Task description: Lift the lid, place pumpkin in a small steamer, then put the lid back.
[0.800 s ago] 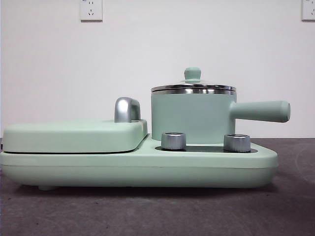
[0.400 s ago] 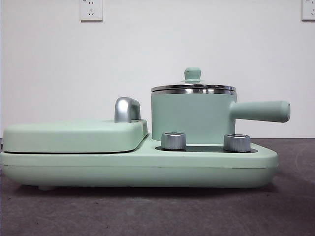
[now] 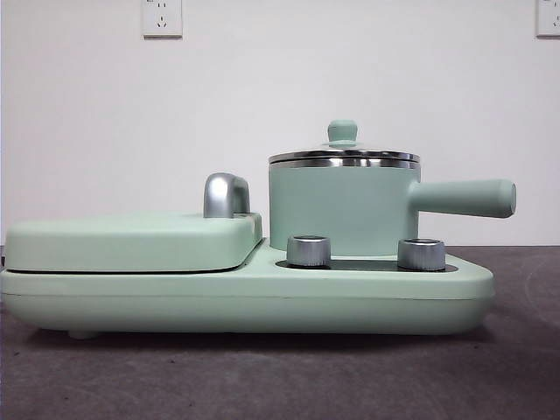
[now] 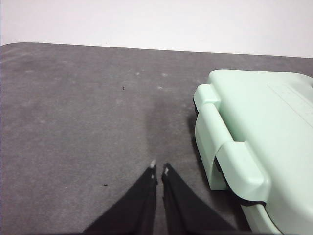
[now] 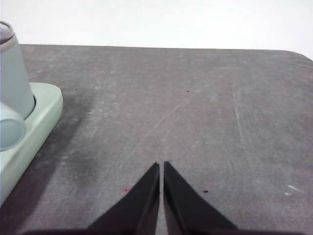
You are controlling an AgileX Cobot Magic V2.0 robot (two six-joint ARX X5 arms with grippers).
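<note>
1. Two arms wait outside the front view. The steamer (image 3: 343, 208) stands upright on the right part of the green cooker base (image 3: 245, 297), behind two steel dials (image 3: 308, 250), its handle (image 3: 462, 198) pointing right. The lid (image 3: 343, 154) sits closed on its rim, knob up. The griddle cover (image 3: 131, 241) lies flat on the left part, with a chrome handle (image 3: 224, 194) on its right end. No pumpkin is seen in any view
2. Left wrist view: the left gripper (image 4: 159, 170) hangs over bare grey table (image 4: 88, 117), jaws almost together with only a thin slit between, gripping nothing. A corner of the griddle cover (image 4: 259, 127) lies just beside it
3. Right wrist view: the right gripper (image 5: 162, 166) hangs over the table (image 5: 195, 107), jaws nearly touching, empty. The steamer (image 5: 13, 73) on the base edge (image 5: 34, 122) lies well apart from it
</note>
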